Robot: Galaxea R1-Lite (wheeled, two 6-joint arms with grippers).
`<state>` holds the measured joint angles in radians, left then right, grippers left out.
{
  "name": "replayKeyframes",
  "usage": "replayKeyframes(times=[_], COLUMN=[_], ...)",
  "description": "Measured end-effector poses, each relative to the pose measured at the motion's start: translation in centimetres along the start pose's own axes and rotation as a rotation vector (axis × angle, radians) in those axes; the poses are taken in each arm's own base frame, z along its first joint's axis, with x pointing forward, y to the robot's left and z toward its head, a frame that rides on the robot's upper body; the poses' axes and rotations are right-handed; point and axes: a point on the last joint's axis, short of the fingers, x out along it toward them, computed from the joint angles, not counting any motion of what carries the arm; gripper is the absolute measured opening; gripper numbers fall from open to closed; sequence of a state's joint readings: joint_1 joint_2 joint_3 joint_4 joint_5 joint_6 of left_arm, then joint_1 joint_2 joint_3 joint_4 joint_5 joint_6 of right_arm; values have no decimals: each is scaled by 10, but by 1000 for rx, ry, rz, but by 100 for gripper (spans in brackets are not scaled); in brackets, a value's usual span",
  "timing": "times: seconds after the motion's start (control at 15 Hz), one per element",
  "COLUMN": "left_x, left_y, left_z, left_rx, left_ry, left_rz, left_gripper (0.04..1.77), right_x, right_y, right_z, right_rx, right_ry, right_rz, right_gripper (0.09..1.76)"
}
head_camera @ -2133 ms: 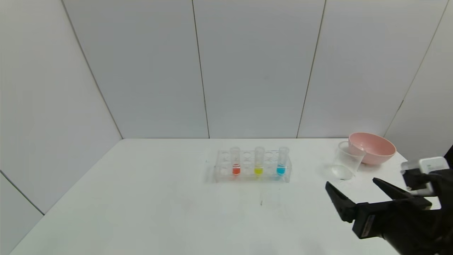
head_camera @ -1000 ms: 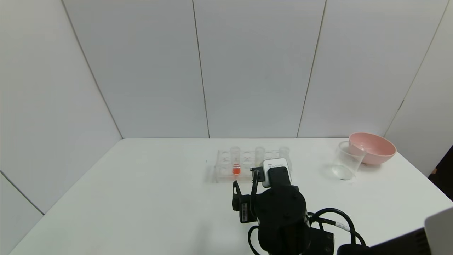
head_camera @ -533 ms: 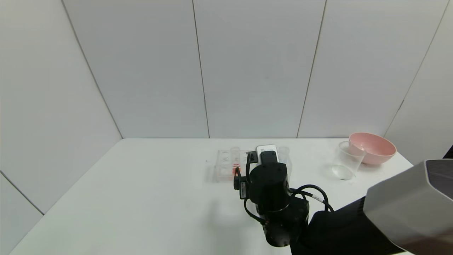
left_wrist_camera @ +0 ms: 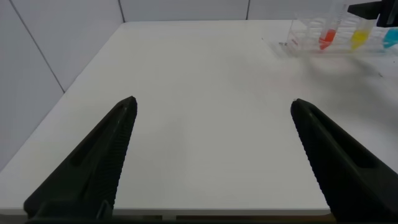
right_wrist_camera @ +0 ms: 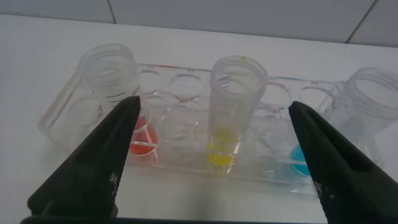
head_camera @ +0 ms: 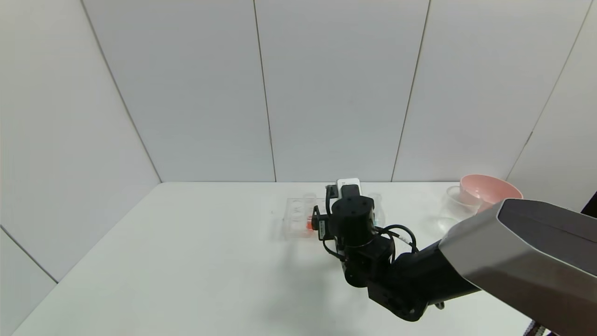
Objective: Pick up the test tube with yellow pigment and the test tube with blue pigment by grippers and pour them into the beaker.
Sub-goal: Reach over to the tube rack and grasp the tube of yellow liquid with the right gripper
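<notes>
White panelled walls close in a white worktop (head_camera: 186,261) on its far and side edges. Toward the middle of the far edge stands a clear tube rack (right_wrist_camera: 186,134) with three tubes upright in it: one with red-orange liquid (right_wrist_camera: 115,93), the test tube with yellow pigment (right_wrist_camera: 231,106) in the middle, and the test tube with blue pigment (right_wrist_camera: 367,118) on the side nearer the right edge. The right gripper (right_wrist_camera: 217,162) reaches across the worktop to the rack, its black fingers (right_wrist_camera: 93,165) spread wide apart and released, one on each side of the yellow tube without touching it; the yellow tube sits between them in the right wrist view. In the head view the arm's wrist hides most of the rack. The beaker (head_camera: 454,205) stands near the far right corner, just beside a pink bowl (head_camera: 487,189) that sits behind it. The left gripper (left_wrist_camera: 214,155) hangs over the near left part of the worktop, well apart from the rack, its fingers (left_wrist_camera: 93,165) open and holding nothing
</notes>
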<state>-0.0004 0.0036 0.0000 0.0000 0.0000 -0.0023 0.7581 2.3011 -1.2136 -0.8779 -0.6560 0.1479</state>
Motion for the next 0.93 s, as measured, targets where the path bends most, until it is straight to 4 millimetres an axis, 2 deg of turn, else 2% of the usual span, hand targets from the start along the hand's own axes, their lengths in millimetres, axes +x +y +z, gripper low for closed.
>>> replayKeyframes(times=[0.2,0.93], left_x=[0,0], left_y=[0,0], left_z=[0,0], left_rx=[0,0], left_ry=[0,0], left_rz=[0,0], left_gripper=[176,176], right_x=[8,19], right_y=[-3,-3], right_z=[0,-3], right_rx=[6,15], right_ry=[-5,-14], right_rz=[-12,-8], right_gripper=[171,171])
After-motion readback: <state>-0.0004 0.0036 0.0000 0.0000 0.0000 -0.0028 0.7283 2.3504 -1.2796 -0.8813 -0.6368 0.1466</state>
